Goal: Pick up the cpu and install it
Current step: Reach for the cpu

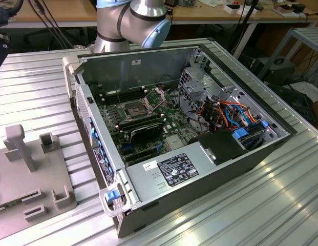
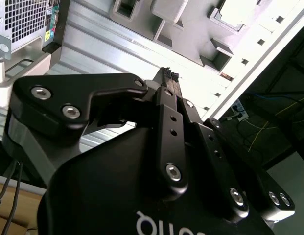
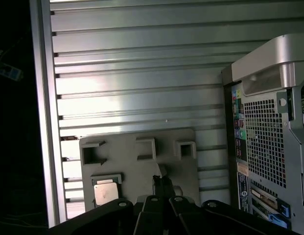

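Cpu [image 3: 105,193] rests in grey tray [image 3: 137,171] on ribbed aluminium table [image 3: 142,73]; fingers [image 2: 169,105] clenched, empty.

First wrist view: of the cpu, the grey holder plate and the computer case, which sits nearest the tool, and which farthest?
1. grey holder plate, straight ahead of the tool.
2. cpu, in a pocket on that plate.
3. computer case, beside the plate.

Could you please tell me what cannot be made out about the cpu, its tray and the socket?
1. The cpu, first wrist view: surface detail too small to tell.
2. The tray: near edge hidden behind the gripper in the first wrist view; cut off at the exterior view's left edge.
3. The socket, exterior view: too small to tell whether it is empty.
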`<action>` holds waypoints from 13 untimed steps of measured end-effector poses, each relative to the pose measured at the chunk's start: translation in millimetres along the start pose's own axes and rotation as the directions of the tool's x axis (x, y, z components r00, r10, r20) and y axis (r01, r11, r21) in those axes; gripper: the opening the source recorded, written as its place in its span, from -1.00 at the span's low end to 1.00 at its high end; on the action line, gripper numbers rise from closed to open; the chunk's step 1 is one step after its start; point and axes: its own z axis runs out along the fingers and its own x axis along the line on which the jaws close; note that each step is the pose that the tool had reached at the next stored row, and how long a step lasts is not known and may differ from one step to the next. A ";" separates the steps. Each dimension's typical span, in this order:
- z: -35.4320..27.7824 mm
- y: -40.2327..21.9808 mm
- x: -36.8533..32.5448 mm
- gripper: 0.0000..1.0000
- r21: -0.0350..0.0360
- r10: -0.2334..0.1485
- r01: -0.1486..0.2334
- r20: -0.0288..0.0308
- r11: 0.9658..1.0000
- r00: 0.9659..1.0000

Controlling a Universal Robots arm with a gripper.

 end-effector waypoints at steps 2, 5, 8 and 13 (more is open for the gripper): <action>0.1 0.0 0.0 -0.79 0.000 0.000 0.000 0.000 1.000 1.000; 0.0 0.0 0.2 -0.79 0.000 0.000 0.000 0.000 1.000 1.000; 0.0 -0.4 5.8 -0.79 0.000 0.000 0.000 0.000 1.000 1.000; 0.2 -1.2 16.7 -0.79 0.000 0.000 0.000 0.000 1.000 1.000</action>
